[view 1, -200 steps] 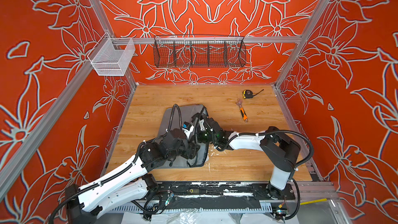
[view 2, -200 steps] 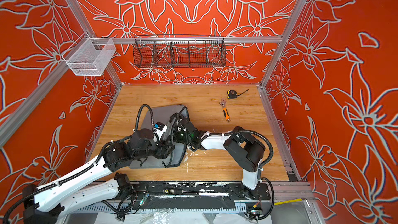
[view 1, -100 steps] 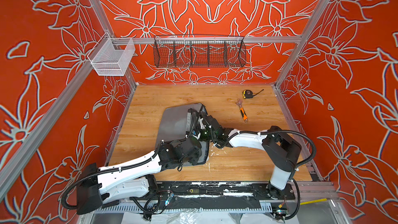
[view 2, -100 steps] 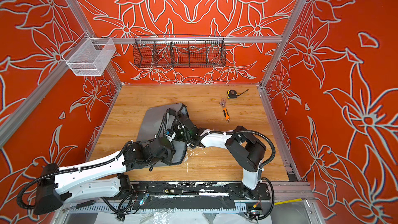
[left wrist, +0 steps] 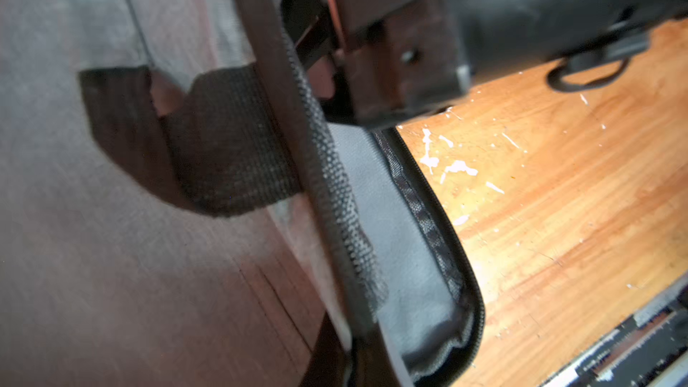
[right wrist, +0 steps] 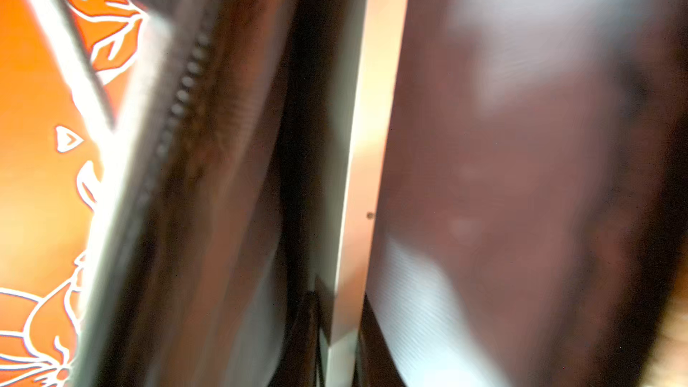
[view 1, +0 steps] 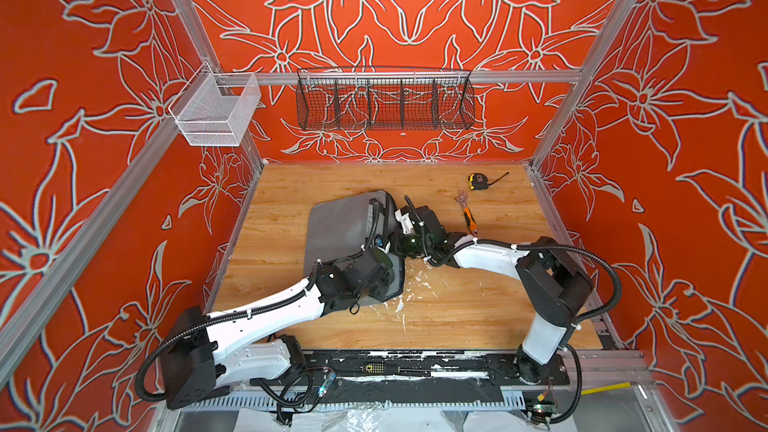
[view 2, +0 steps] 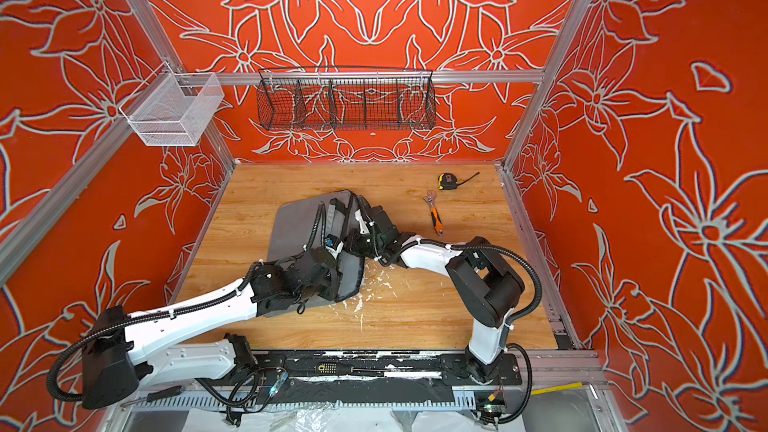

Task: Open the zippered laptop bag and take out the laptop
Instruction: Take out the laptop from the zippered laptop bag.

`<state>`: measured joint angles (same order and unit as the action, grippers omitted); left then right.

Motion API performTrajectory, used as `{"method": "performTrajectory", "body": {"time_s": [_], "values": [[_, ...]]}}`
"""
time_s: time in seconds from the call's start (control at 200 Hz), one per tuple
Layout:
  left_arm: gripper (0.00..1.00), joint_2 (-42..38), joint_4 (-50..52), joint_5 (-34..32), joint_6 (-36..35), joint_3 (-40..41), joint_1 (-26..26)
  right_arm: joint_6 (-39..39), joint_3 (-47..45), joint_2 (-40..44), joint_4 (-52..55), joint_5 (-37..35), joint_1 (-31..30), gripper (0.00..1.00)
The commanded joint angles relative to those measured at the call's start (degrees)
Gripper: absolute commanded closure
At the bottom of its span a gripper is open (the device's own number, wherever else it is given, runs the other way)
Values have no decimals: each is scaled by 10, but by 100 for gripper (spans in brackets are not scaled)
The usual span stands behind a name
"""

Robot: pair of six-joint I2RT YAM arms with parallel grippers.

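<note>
The grey laptop bag (view 1: 340, 222) (view 2: 299, 222) lies flat on the wooden table, its zipper open along the right side. My left gripper (view 1: 388, 280) (left wrist: 357, 351) is at the bag's near right corner, shut on the edge of the upper flap (left wrist: 335, 188), with pale lining (left wrist: 394, 240) showing beneath. My right gripper (view 1: 391, 243) (right wrist: 340, 344) reaches into the bag's right side and is shut on the thin silver edge of the laptop (right wrist: 353, 143). In both top views the flap and arms hide the laptop.
An orange-handled wrench (view 1: 467, 214) and a yellow tape measure (view 1: 478, 180) lie at the back right of the table. White flecks (view 1: 415, 280) mark the wood beside the bag. A black wire basket (view 1: 384, 101) and a white one (view 1: 214, 112) hang on the walls.
My left arm swung from over the bag's middle down to its near right corner, and its gripper went from open to shut on the flap edge. The right arm moved a little back and to the right.
</note>
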<state>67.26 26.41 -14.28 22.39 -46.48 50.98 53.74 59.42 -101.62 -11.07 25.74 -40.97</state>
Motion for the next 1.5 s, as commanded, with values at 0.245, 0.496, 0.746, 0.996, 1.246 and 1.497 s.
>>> {"method": "performTrajectory", "body": {"time_s": [0.245,0.496,0.746,0.996,1.246,1.497], "values": [[100,10,46,63,-135,0,-45,-106,-6,32,70,18,28,100],[100,10,25,114,-156,10,-45,-113,46,3,104,62,41,100],[100,46,29,106,-150,-5,-45,-150,72,-8,162,106,54,100],[100,98,25,130,-146,-11,-45,-241,98,17,279,88,77,100],[100,107,19,126,-147,-11,-45,-257,63,58,287,95,113,100],[100,95,23,120,-138,-7,-45,-247,35,79,256,119,132,100]]}}
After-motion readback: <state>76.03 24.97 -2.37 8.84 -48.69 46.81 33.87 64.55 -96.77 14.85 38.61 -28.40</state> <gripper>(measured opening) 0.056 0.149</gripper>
